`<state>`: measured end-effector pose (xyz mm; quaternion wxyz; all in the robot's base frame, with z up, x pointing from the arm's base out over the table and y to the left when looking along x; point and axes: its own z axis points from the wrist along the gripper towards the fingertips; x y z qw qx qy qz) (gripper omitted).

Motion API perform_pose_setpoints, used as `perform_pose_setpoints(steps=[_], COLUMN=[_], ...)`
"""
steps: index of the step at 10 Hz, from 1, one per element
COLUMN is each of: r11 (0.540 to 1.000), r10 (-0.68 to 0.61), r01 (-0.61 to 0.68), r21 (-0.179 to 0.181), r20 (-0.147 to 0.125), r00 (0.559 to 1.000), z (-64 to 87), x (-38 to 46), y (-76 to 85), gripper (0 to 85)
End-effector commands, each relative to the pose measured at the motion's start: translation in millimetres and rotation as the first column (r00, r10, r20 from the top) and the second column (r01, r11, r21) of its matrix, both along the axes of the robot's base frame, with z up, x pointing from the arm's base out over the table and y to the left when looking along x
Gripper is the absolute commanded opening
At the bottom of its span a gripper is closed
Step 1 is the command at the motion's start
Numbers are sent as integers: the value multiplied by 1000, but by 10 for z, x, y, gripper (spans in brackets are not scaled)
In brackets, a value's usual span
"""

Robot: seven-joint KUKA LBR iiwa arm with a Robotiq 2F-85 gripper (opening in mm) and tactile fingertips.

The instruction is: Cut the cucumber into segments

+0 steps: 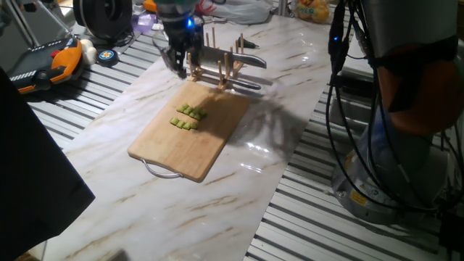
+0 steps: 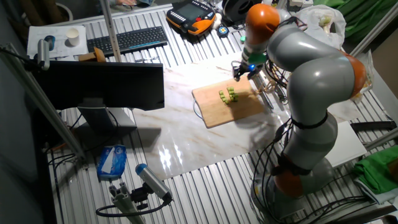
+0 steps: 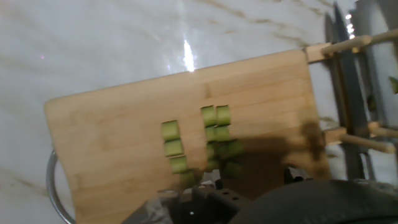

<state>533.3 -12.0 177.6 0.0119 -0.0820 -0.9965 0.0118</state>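
In one fixed view, a wooden cutting board (image 1: 190,138) with a metal loop handle (image 1: 161,171) at its near end lies slightly left of centre on a marble table (image 1: 145,210). A small cluster of light green cucumber segments (image 1: 188,118) sits on the board's upper half. Just above the board, at the top centre of the frame, the gripper (image 1: 178,61) hangs beside a wooden rack (image 1: 214,64) that holds knives standing on edge between its pegs; whether the fingers are spread or closed cannot be told here. The other fixed view shows what the first does not: a dark monitor (image 2: 102,84) and a keyboard (image 2: 127,39) at the left, then the board (image 2: 231,104) at centre right, with the grey and orange arm (image 2: 311,81) arching over it from the right. The hand view looks straight down on the board (image 3: 112,143) and alone shows the segments (image 3: 199,143) as separate short chunks in two rough columns, partly in shadow, with the rack's pegs (image 3: 348,46) at the right edge.
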Motion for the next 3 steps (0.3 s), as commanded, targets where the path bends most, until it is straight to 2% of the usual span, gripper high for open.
perform_pose_setpoints(steps=[1,3], r11=[1000,1000], r10=[-3,0], r01=[3,0], r21=[-2,2], r20=[5,9], r00=[1000,1000], z=[-53,-76], x=[-24,-1], y=[539,549], gripper=[553,553])
